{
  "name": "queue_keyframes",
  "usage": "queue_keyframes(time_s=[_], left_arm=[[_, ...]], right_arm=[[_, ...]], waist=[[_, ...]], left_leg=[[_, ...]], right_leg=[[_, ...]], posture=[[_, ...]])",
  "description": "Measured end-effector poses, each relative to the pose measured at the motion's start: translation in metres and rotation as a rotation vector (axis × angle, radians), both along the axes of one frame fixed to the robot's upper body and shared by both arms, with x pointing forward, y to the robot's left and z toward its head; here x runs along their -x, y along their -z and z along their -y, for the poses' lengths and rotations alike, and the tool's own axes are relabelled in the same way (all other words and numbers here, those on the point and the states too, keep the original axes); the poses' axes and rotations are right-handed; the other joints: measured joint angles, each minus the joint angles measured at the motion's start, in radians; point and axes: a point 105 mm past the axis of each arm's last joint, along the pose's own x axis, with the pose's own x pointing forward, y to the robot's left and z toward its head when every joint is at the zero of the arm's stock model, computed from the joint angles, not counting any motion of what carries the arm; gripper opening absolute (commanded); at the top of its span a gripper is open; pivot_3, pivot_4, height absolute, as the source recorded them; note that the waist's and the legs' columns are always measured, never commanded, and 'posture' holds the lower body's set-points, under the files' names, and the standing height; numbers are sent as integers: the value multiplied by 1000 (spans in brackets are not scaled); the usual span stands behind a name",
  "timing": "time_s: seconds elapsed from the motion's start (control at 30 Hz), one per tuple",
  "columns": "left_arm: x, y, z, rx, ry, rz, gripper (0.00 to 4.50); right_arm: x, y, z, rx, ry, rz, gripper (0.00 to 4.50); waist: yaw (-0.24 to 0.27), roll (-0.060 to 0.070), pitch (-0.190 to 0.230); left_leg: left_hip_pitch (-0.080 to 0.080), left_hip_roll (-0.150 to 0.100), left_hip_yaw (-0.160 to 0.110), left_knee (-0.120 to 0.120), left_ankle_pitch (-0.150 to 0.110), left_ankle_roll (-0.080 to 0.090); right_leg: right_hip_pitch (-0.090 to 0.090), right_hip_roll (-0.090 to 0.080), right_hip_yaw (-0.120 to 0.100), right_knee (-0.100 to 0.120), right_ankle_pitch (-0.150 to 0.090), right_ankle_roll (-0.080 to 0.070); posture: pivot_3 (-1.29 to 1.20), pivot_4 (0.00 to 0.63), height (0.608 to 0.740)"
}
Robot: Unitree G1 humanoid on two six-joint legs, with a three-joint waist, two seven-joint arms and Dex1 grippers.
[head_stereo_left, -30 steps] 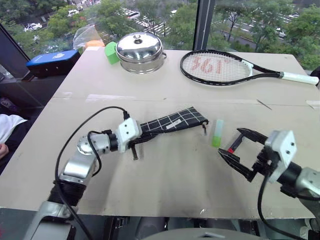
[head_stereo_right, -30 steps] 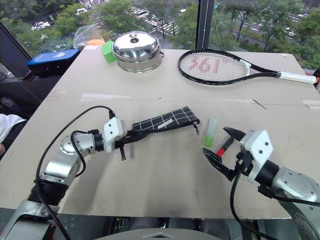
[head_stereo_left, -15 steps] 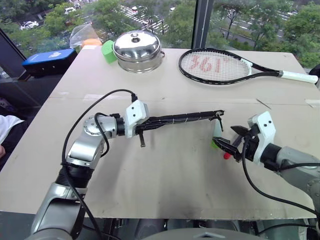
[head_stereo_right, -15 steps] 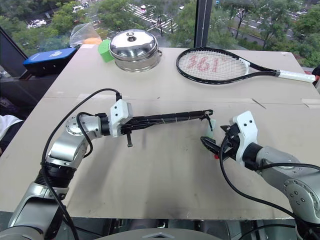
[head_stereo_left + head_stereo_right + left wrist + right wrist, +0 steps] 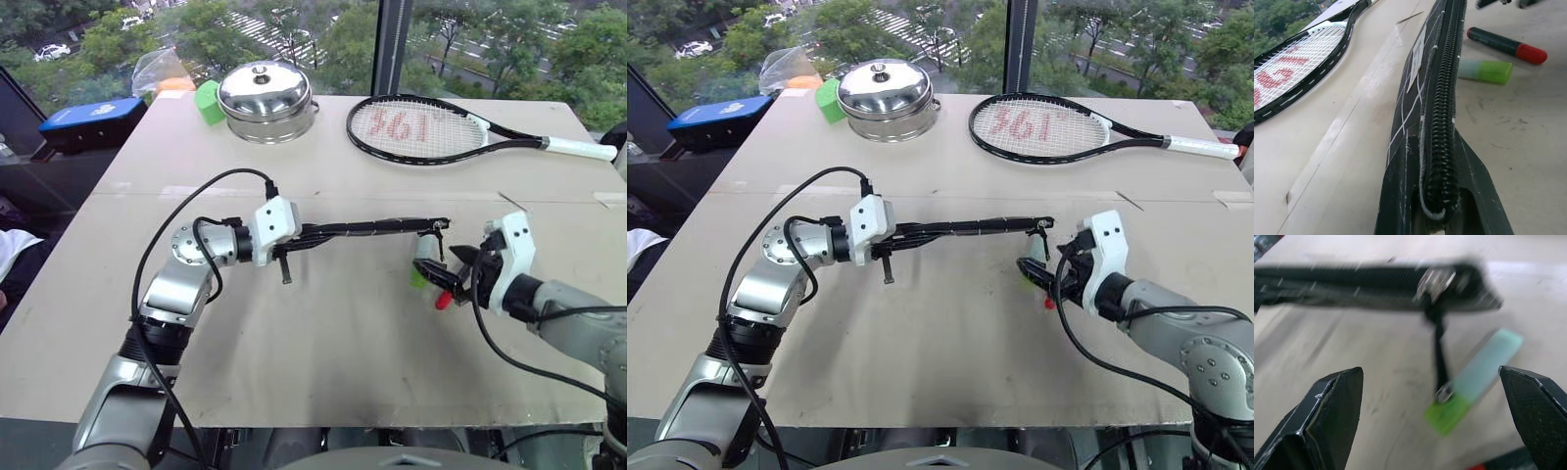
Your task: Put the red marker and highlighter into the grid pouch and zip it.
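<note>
Black grid-lined fabric pouch (image 5: 377,228) hangs edge-up above the table, clamped in the left gripper (image 5: 294,238). The right gripper (image 5: 1043,277), jaws wide, should pinch the dangling dark zipper pull (image 5: 1439,335) squarely, clear of the mint highlighter (image 5: 1485,70) and red marker (image 5: 1506,45) beneath.

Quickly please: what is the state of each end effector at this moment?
Left end effector: closed, holding the black fabric grid pouch by one end.
Right end effector: open, holding nothing.

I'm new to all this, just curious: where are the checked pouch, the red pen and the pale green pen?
checked pouch (image 5: 1442,98), left wrist view, on its zipper edge.
red pen (image 5: 1506,45), left wrist view, mid-barrel.
pale green pen (image 5: 1476,377), right wrist view, on its pale body.
</note>
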Motion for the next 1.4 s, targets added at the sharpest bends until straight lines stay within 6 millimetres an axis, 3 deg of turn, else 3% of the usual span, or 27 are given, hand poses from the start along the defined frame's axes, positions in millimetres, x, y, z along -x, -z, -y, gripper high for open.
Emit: queue_keyframes(time_s=[0.03, 0.13, 0.17, 0.33, 0.37, 0.47, 0.57, 0.63, 0.97, 1.13, 1.4], left_arm=[[1, 0, 1, -1, 6, 1, 100], [3, -1, 4, -3, 18, 5, 0], [3, -1, 4, -4, 17, 3, 0], [3, 0, 4, -5, 14, -9, 0], [3, 0, 4, -6, 15, -8, 0], [5, -2, 6, -7, 22, -4, 0], [6, -2, 6, -8, 23, -7, 0], [6, -1, 6, -9, 22, -10, 0], [8, 5, 5, -38, 22, 6, 0], [8, 3, 16, -57, 49, 93, 0], [13, 10, 18, -48, 63, 95, 0]], right_arm=[[-4, -3, -1, -14, 11, 6, 4500], [-10, -9, -4, -40, 21, 18, 3730], [-10, -10, -5, -46, 17, 20, 3291], [-7, -13, -12, -66, -17, 16, 3291], [-7, -13, -12, -68, -20, 14, 3064], [-6, -14, -13, -71, -25, 9, 1961], [-6, -14, -12, -66, -21, 6, 525], [-5, -14, -12, -65, -22, 3, 14], [2, -16, -10, -45, -64, -15, 14], [7, -9, -35, -50, -190, -70, 14], [-2, -5, -48, -64, -241, -112, 14]], waist=[[0, 0, 0], [0, 0, 0], [0, 0, 0], [0, 0, 0], [0, 0, 0], [0, 0, 0], [0, 0, 0], [-1, 0, 0], [0, 0, 0], [-2, 0, 0], [-1, 0, 0]], left_leg=[[0, 0, 0, 0, 0, 0], [0, 0, 0, 0, 0, 0], [0, 0, 0, 0, 0, 0], [0, 0, 0, 0, 0, 0], [0, 0, 0, 0, 0, 0], [0, 0, 0, 0, 0, 0], [0, 0, 0, 0, 0, 0], [0, 0, 0, 0, 0, 0], [0, 0, 0, 0, 0, 0], [0, 0, 1, 0, 0, 0], [0, 1, 1, 0, 0, 0]], right_leg=[[0, 0, 0, 0, 0, 0], [0, 0, 0, 0, 0, 0], [0, 0, 0, 0, 0, 0], [0, 0, 0, 0, 0, 0], [0, 0, 0, 0, 0, 0], [0, 0, 0, 0, 0, 0], [0, 0, 0, 0, 0, 0], [0, 0, 0, 0, 0, 0], [0, 0, 0, 0, 0, 0], [0, 0, 1, 0, 0, 0], [-1, 0, 1, 0, 0, 0]], posture=[[0, 150, 740], [0, 150, 740], [0, 150, 740], [0, 150, 740], [0, 150, 740], [0, 150, 740], [0, 150, 740], [0, 150, 740], [0, 150, 740], [0, 150, 740], [0, 150, 740]])
